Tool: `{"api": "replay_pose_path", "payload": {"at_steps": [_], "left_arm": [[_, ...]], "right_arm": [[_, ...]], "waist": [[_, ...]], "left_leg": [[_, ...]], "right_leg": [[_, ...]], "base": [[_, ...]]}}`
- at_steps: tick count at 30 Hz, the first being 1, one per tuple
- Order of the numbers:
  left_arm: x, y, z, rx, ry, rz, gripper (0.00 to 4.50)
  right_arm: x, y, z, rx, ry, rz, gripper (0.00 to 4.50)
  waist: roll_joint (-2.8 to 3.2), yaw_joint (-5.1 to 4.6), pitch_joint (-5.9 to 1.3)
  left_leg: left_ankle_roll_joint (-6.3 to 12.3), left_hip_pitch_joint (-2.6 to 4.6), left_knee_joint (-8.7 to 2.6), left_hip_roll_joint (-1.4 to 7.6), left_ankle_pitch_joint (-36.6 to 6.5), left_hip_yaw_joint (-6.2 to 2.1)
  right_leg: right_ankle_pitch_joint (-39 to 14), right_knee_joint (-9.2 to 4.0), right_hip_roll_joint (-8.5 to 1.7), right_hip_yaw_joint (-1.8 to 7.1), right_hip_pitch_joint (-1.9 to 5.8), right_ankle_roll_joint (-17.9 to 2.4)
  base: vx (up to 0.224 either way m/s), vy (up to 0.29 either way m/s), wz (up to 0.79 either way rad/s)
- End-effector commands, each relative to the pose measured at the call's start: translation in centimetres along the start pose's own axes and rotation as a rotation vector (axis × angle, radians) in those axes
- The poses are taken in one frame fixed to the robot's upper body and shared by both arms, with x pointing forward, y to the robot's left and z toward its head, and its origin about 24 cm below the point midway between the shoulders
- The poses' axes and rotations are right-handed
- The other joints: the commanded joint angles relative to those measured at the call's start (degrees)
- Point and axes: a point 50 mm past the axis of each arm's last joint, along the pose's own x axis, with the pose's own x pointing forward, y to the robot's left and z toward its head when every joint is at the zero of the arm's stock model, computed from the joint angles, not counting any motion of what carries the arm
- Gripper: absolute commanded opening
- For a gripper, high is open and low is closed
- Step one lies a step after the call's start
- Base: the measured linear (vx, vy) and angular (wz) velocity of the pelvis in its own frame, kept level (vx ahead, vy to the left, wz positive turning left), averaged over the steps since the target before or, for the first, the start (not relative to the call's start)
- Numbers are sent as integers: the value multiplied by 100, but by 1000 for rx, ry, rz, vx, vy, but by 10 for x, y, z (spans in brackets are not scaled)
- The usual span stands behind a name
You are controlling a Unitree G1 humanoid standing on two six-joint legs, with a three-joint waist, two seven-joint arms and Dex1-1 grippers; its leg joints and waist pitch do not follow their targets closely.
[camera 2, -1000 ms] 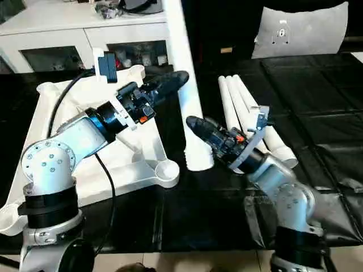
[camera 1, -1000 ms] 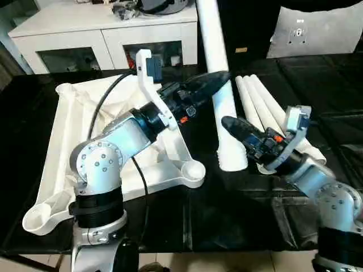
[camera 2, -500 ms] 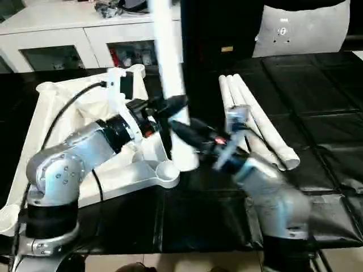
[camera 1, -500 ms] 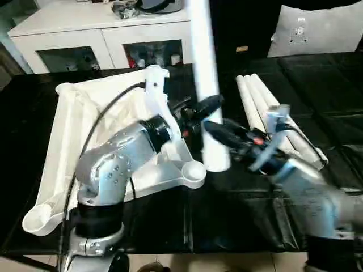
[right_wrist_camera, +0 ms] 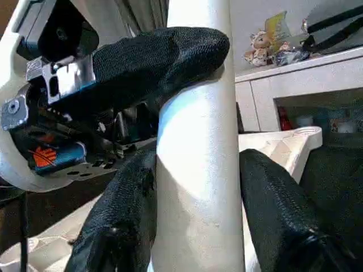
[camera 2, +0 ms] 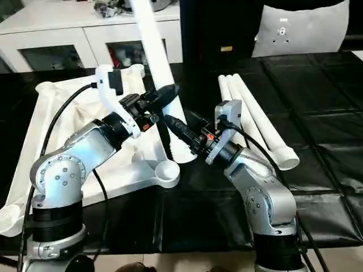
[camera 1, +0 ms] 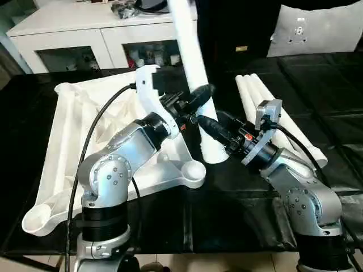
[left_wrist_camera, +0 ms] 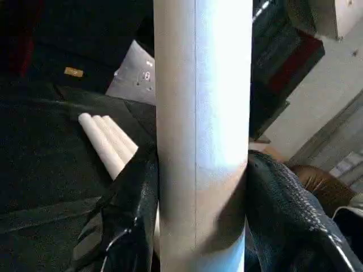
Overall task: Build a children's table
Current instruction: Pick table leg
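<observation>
The children's table top lies upside down on the black surface at the left, ribs up, with a round corner socket nearest the middle. One white leg is held tilted beside that socket, its lower end in the air above the black surface. My left gripper is shut on this leg; its black fingers press the tube from both sides. Just below, my right gripper is shut on the same leg, fingers flanking it. Three more legs lie side by side at the right.
A white cabinet with glass doors stands behind the table top. A light grey cushion leans at the back right. Black mats cover the surface in front and to the right.
The upright leg has shifted left toward the corner socket and leaned its top leftward. My left gripper has closed onto it, and the right arm has swung left with it.
</observation>
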Motion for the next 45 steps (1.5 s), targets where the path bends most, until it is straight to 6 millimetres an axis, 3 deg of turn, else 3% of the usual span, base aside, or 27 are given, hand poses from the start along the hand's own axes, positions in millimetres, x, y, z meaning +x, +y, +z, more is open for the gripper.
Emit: {"api": "replay_pose_path", "payload": {"at_steps": [1,6,8,9,10,12,13,14,15,16,17,18,19,24,31,33,40,42,43,45], "left_arm": [[-4,7,4,-12,-31,63,189],[-7,12,4,-39,-38,97,188],[-7,14,6,-31,-45,107,188],[-8,18,9,-10,-54,123,188],[-9,20,11,14,-58,140,188],[-9,22,12,30,-60,151,188],[-9,25,14,64,-58,165,188],[-11,27,19,103,-62,177,188],[-11,28,22,125,-67,169,188],[-11,28,23,136,-68,160,188],[-12,27,24,140,-68,157,187],[-12,27,26,152,-71,146,187],[-14,28,28,159,-70,128,186],[-16,23,31,167,-40,21,186],[-18,15,27,224,67,-177,186],[-19,10,28,219,98,-261,186],[-20,-2,28,257,165,-413,186],[-20,-5,26,269,180,-459,186],[-20,-6,26,265,188,-479,186],[-20,-9,25,268,202,-511,186]], "right_arm": [[3,2,-4,-31,22,6,184],[6,3,-6,-48,27,15,184],[7,4,-7,-56,32,15,184],[7,4,-7,-62,43,17,184],[7,5,-8,-59,48,26,184],[7,5,-9,-56,51,32,184],[7,5,-10,-58,57,40,240],[7,5,-10,-50,58,60,240],[7,5,-9,-37,52,72,254],[7,4,-8,-31,47,76,258],[7,4,-8,-29,45,78,269],[7,4,-4,10,23,93,269],[6,6,0,32,19,123,283],[0,1,8,94,62,157,334],[-8,-8,16,109,180,216,338],[-12,-12,19,108,223,239,338],[-14,-7,27,116,275,367,338],[-13,-8,27,108,307,399,338],[-12,-8,28,106,313,407,338],[-10,-7,28,106,317,431,338]], "waist": [[-131,-1,-378],[-103,-4,-379],[-146,-6,-378],[-127,0,-380],[-177,-6,-381],[-152,6,-382],[-156,15,-391],[-150,15,-387],[-197,24,-387],[-194,18,-380],[-236,6,-383],[-228,5,-389],[-191,20,-398],[-207,87,-400],[-220,130,-405],[-249,146,-406],[-257,190,-423],[-304,194,-421],[-274,204,-419],[-281,203,-420]], "left_leg": [[623,-9,-327,378,-3,-137],[651,-5,-322,380,-15,-142],[663,-6,-328,381,-26,-140],[665,-2,-328,381,-7,-144],[673,-5,-328,377,0,-138],[683,3,-320,375,32,-136],[701,7,-322,383,87,-145],[710,7,-321,386,94,-147],[732,-8,-322,380,98,-143],[745,-11,-320,371,66,-141],[747,-9,-320,370,71,-134],[739,2,-319,381,136,-135],[766,20,-307,397,205,-140],[828,36,-306,415,298,-137],[627,47,-309,396,189,-117],[634,46,-300,386,217,-107],[740,37,-273,393,339,-98],[760,39,-281,396,343,-95],[747,44,-277,404,343,-95],[705,52,-284,408,279,-95]], "right_leg": [[-339,-459,-479,271,319,-1151],[-370,-462,-474,266,315,-1149],[-395,-468,-469,264,317,-1131],[-401,-460,-470,264,316,-1129],[-405,-464,-461,264,316,-1111],[-416,-462,-470,266,306,-1113],[-348,-441,-471,267,309,-1118],[-336,-441,-471,266,306,-1120],[-334,-430,-476,269,317,-1119],[-388,-442,-476,265,322,-1079],[-388,-448,-477,265,327,-1061],[-335,-433,-481,265,321,-1077],[-243,-410,-486,268,305,-1126],[-83,-374,-487,263,280,-1278],[-217,-375,-490,275,299,-1243],[-177,-363,-493,277,300,-1274],[-72,-335,-494,271,303,-1336],[-119,-337,-487,266,303,-1335],[-153,-337,-495,268,290,-1345],[-200,-343,-492,267,288,-1367]], "base": [[0,0,0],[0,0,0],[0,0,0],[0,0,0],[0,0,0],[0,0,0],[0,0,0],[0,0,0],[0,0,0],[0,0,0],[0,0,0],[0,0,0],[0,0,0],[0,0,0],[0,0,0],[0,0,0],[0,0,0],[0,0,0],[0,0,0],[0,0,0]]}}
